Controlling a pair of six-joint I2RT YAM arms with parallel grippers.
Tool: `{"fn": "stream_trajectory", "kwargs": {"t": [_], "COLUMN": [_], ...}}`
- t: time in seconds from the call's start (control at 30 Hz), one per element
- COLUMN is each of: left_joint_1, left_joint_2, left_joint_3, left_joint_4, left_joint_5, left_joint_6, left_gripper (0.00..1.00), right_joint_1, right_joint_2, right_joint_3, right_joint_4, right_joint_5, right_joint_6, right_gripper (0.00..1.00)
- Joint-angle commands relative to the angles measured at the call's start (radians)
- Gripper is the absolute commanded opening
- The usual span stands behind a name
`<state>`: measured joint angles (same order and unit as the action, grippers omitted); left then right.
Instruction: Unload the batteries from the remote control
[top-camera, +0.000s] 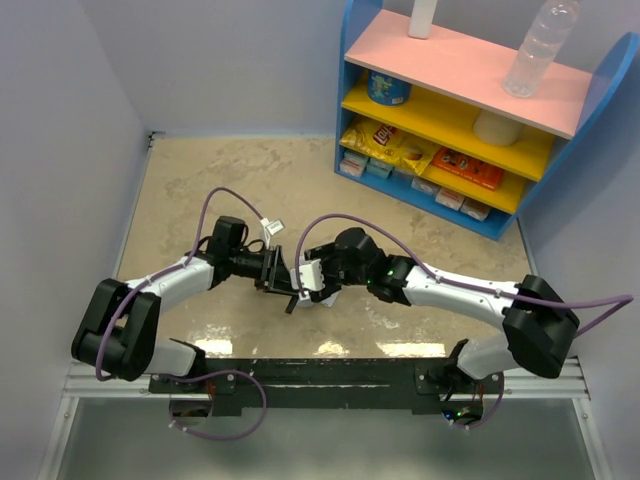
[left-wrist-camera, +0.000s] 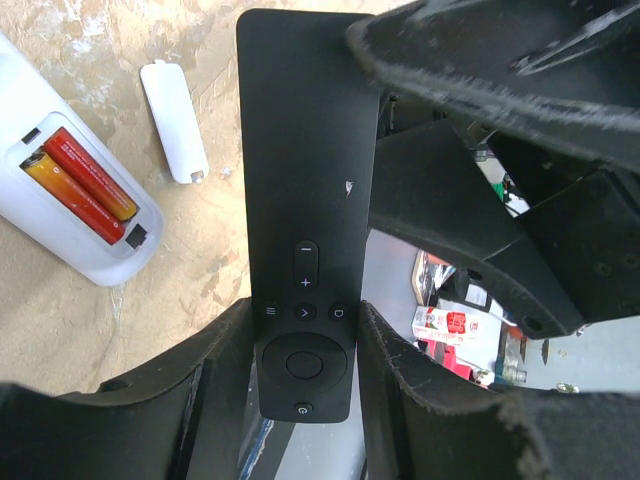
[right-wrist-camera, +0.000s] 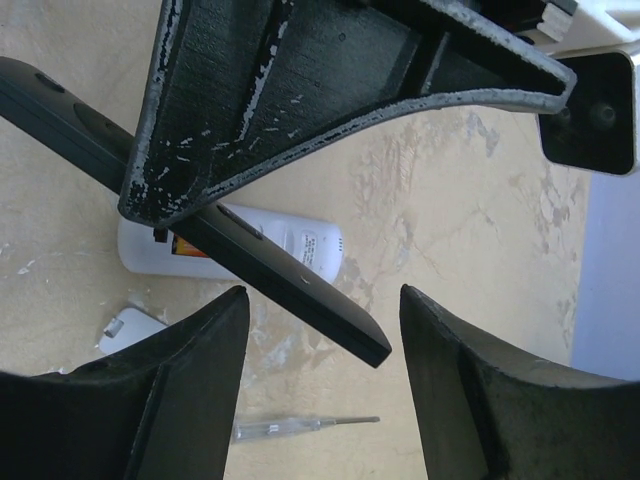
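Above the worktop (left-wrist-camera: 190, 270), our left fingers (left-wrist-camera: 215, 385) clamp the black remote (left-wrist-camera: 305, 170) by its button end; its long axis runs toward our right fingers (right-wrist-camera: 195, 370), apart astride its free end; orange-red batteries (left-wrist-camera: 85, 185) lie below in the white remote (left-wrist-camera: 30, 110).

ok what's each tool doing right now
left tool: closed on the black remote
right tool: open, straddling the remote's far end
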<state>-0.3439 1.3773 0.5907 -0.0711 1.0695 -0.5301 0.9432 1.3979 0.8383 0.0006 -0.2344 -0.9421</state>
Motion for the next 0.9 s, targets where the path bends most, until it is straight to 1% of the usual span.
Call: {"fn": "stream_trajectory", "kwargs": {"t": [0.0, 0.13, 0.17, 0.23, 0.27, 0.37, 0.47, 0.67, 0.73, 0.87], "left_joint_1": [-0.009, -0.014, -0.015, -0.02, -0.021, -0.032, -0.035, -0.038, -0.038, -0.038], "left_joint_2": [-0.006, -0.007, -0.006, -0.007, -0.007, -0.007, -0.007, -0.009, -0.004, 0.0], "left_joint_3": [0.012, 0.012, 0.009, 0.011, 0.012, 0.017, 0.014, 0.015, 0.015, 0.017], "left_joint_4": [0.01, 0.004, 0.004, -0.002, -0.006, -0.019, -0.029, -0.044, -0.045, -0.049], "left_joint_5": [0.029, 0.026, 0.026, 0.023, 0.021, 0.017, 0.014, 0.0, -0.002, -0.003], "left_joint_6": [0.024, 0.027, 0.027, 0.03, 0.032, 0.038, 0.039, 0.05, 0.048, 0.05], "left_gripper": [0.0, 0.0, 0.0, 0.0, 0.0, 0.0, 0.0, 0.0, 0.0, 0.0], "right_joint_1": [0.012, 0.012, 0.012, 0.012, 0.012, 0.008, -0.006, -0.029, -0.035, -0.04], "right_joint_2": [0.015, 0.024, 0.027, 0.033, 0.035, 0.042, 0.052, 0.069, 0.072, 0.073], "right_joint_3": [0.048, 0.047, 0.047, 0.044, 0.042, 0.033, 0.03, 0.009, 0.002, -0.007], "right_joint_4": [0.009, 0.019, 0.019, 0.018, 0.019, 0.038, 0.038, 0.07, 0.073, 0.065], "right_joint_5": [-0.011, 0.006, 0.013, 0.05, 0.056, 0.109, 0.113, 0.162, 0.176, 0.196], "right_joint_6": [-0.023, -0.03, -0.034, -0.049, -0.05, -0.063, -0.064, -0.052, -0.053, -0.055], "right_gripper": [0.63, 0.58, 0.53, 0.49, 0.42, 0.31, 0.28, 0.27, 0.32, 0.35]}}
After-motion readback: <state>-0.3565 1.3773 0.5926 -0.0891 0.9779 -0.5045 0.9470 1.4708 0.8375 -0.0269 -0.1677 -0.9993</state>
